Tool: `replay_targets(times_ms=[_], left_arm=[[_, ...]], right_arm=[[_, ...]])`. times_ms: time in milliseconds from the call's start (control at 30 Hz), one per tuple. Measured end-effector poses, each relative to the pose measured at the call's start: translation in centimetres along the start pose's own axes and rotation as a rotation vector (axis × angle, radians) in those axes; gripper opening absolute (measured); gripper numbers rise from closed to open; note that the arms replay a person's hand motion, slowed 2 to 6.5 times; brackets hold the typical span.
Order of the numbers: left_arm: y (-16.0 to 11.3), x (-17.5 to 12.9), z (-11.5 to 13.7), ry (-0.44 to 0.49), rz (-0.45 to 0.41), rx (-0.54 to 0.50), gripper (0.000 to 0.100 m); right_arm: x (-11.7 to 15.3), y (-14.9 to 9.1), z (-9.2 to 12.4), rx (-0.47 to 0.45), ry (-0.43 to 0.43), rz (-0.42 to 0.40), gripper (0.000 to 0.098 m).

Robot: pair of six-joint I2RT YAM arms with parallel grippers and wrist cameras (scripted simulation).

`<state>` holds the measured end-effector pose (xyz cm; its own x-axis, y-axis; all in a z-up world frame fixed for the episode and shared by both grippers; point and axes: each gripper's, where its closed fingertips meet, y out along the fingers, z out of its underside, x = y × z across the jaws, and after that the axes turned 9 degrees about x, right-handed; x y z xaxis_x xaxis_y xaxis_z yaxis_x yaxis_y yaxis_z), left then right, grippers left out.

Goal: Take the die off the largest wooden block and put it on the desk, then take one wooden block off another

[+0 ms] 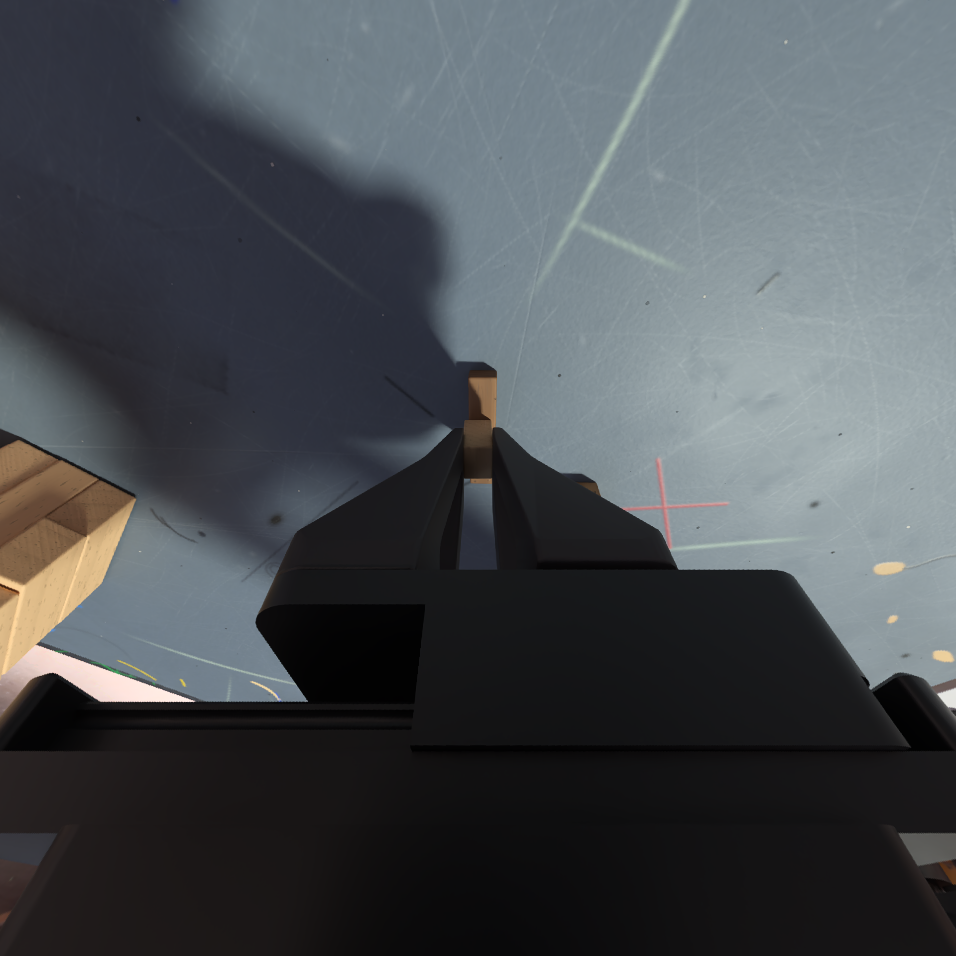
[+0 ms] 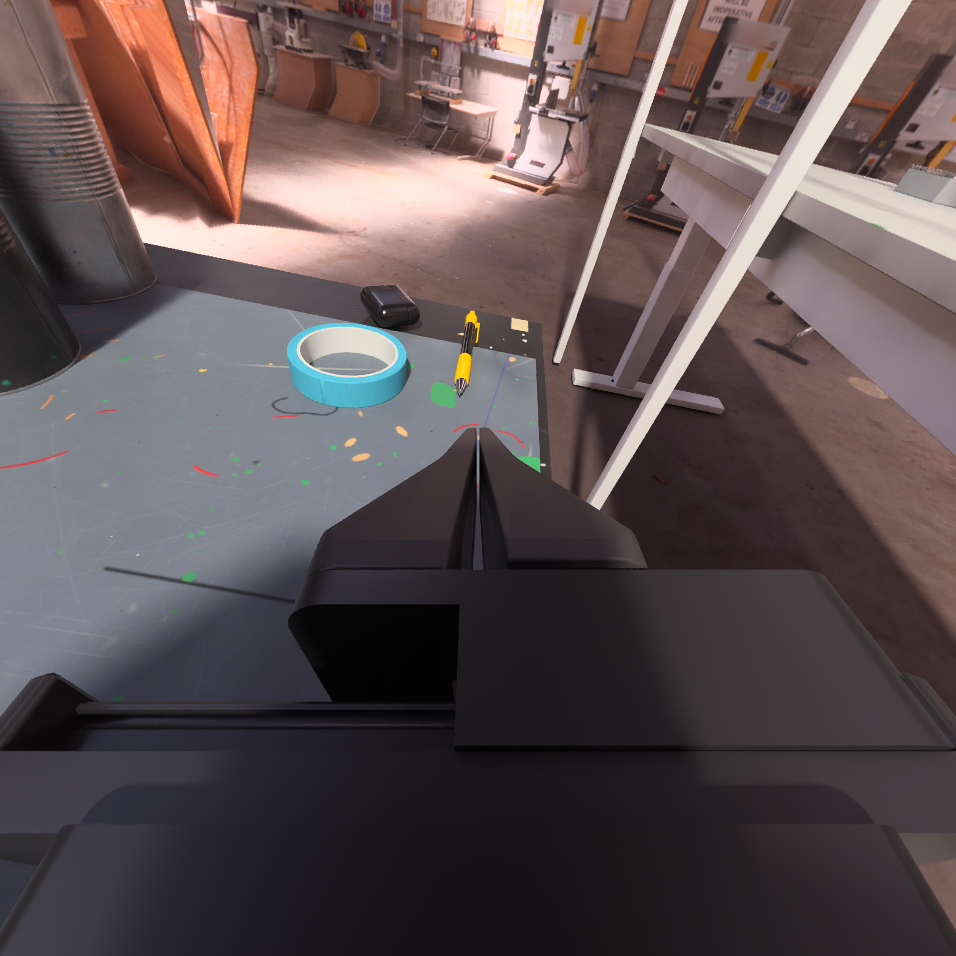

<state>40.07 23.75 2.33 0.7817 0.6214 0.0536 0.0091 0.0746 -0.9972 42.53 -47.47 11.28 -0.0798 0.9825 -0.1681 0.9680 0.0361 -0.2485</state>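
In the left wrist view my left gripper (image 1: 478,432) is shut on a small light wooden block (image 1: 481,408) that sticks out past the fingertips above the grey desk (image 1: 672,258). A larger stepped wooden block (image 1: 46,548) stands at the left edge of that view, apart from the gripper. No die shows in either view. In the right wrist view my right gripper (image 2: 478,430) is shut and empty above the desk's right edge (image 2: 542,414).
A blue tape roll (image 2: 346,364), a yellow and black pen (image 2: 466,352) and a small black case (image 2: 389,305) lie near the desk's far right corner. A metal duct (image 2: 57,170) stands at the left. White table legs (image 2: 724,269) stand beyond the edge.
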Motion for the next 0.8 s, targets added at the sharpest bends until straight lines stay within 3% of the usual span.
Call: replay_targets(times_ms=[533,800], left_arm=[[-0.1,-0.5,0.4,-0.013,-0.001,0.016,0.009],[-2.2,-1.1,0.6,-0.004,-0.033,-0.019,0.009]], right_arm=[[0.0,0.0,-0.2,-0.002,0.002,0.002,0.0009],[-0.1,0.0,0.2,0.018,0.029,0.009,0.0009]])
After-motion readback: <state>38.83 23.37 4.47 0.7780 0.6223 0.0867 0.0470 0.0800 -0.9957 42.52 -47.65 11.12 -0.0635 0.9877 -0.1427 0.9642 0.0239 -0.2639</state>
